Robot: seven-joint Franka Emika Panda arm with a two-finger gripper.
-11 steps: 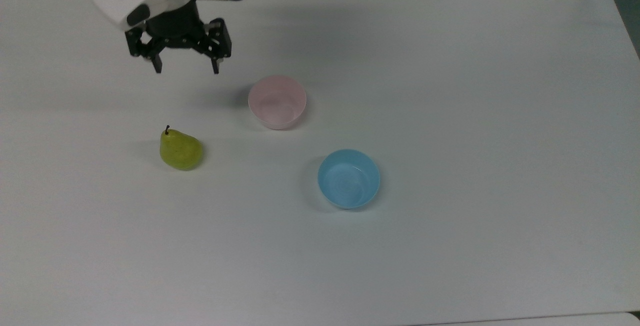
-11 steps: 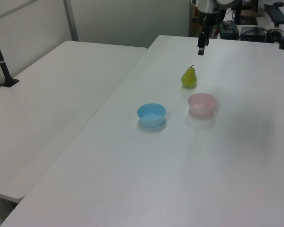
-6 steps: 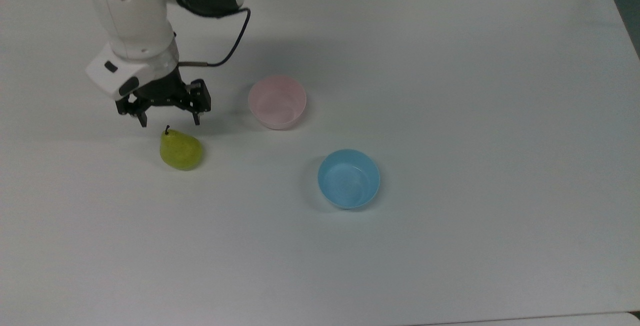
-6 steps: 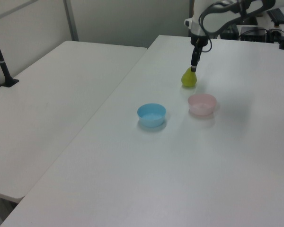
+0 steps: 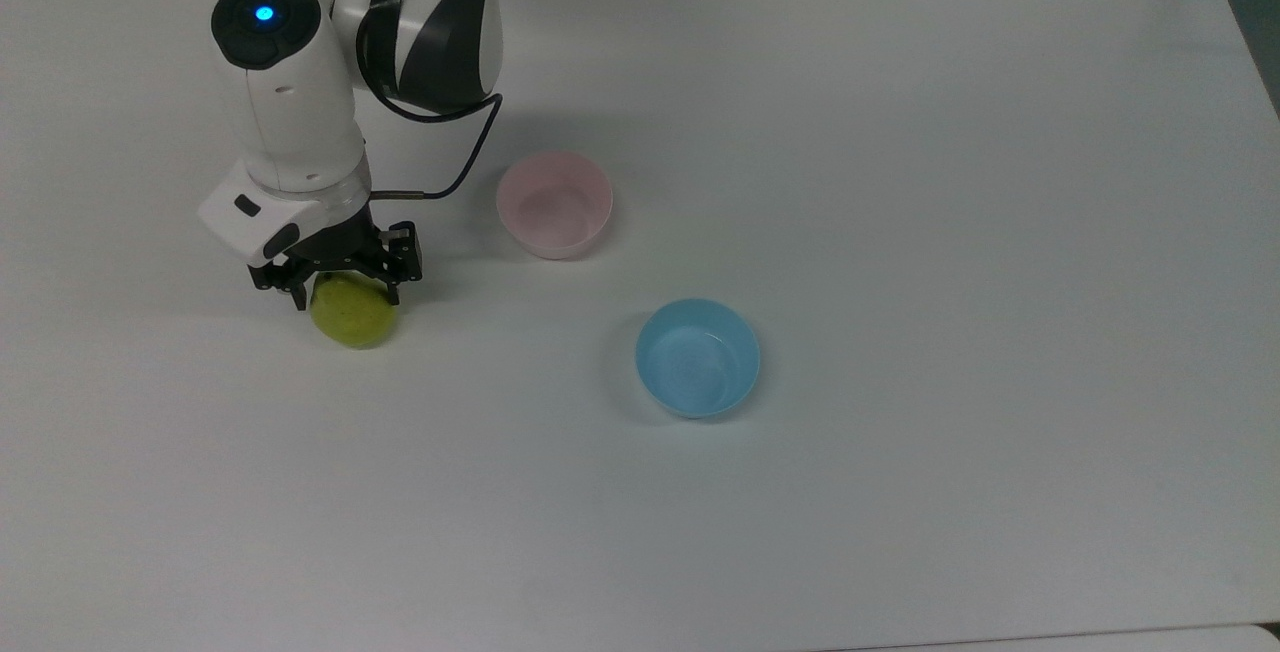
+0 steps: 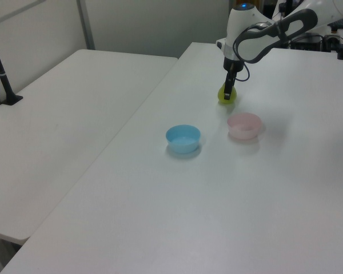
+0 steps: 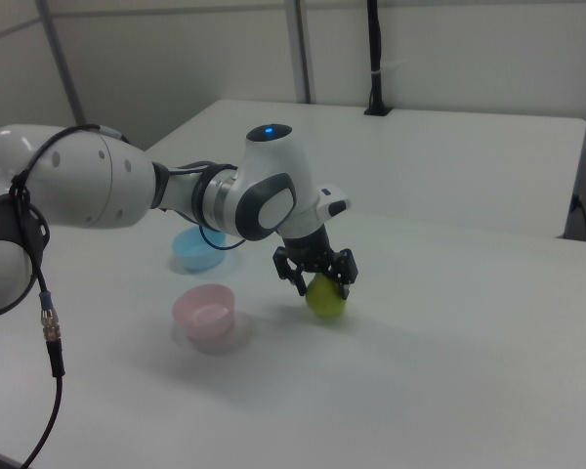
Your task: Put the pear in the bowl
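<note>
The yellow-green pear (image 5: 351, 322) lies on the white table (image 5: 900, 132) at the top view's left; its upper part and stem are hidden under my gripper (image 5: 346, 294). The gripper is open and lowered over the pear, one finger on each side of it, as the right view also shows around the pear (image 7: 325, 299) below the gripper (image 7: 322, 285). In the left view the gripper (image 6: 227, 95) covers only part of the pear (image 6: 223, 99). The pale pink bowl (image 5: 555, 204) stands empty to the top view's right of the pear, a short gap away, seen too as the pink bowl (image 7: 207, 313).
A light blue bowl (image 5: 697, 357) sits empty, lower right of the pink bowl in the top view. My arm (image 5: 300, 112) reaches in from the top view's upper left. A second white table (image 6: 74, 108) adjoins on the left view's left.
The gripper has come down from just above the stem over the pear, so its open fingers now flank the fruit. Pear and bowls have stayed in place.
</note>
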